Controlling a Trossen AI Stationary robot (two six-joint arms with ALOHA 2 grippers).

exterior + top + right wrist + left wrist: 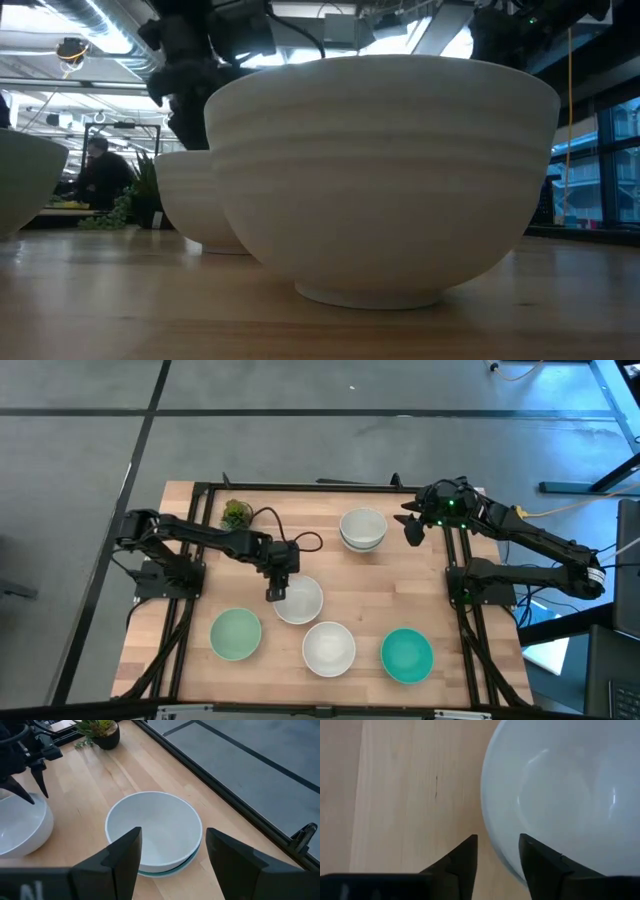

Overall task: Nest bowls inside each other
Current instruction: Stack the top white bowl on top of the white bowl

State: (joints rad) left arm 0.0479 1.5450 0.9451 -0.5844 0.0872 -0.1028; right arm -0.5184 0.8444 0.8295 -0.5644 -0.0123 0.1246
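Note:
Five places on the wooden table hold bowls. A nested stack [363,528] with a white bowl on top [154,831] and a greenish rim under it stands at the far middle. A single white bowl [299,600] sits mid-table, another white one [329,647] near the front. The pale mint bowl [236,633] stands front left and the teal bowl [407,654] front right. My left gripper [275,592] is open and points down at the mid-table bowl's left rim [492,845], one finger inside and one outside. My right gripper [173,832] is open, hovering to the right of the stack.
A small potted plant [236,512] stands at the far left of the table. Black frame rails [455,550] run along both sides and the far edge. Bare wood lies between the stack and the front bowls. A person [100,170] shows in the room behind.

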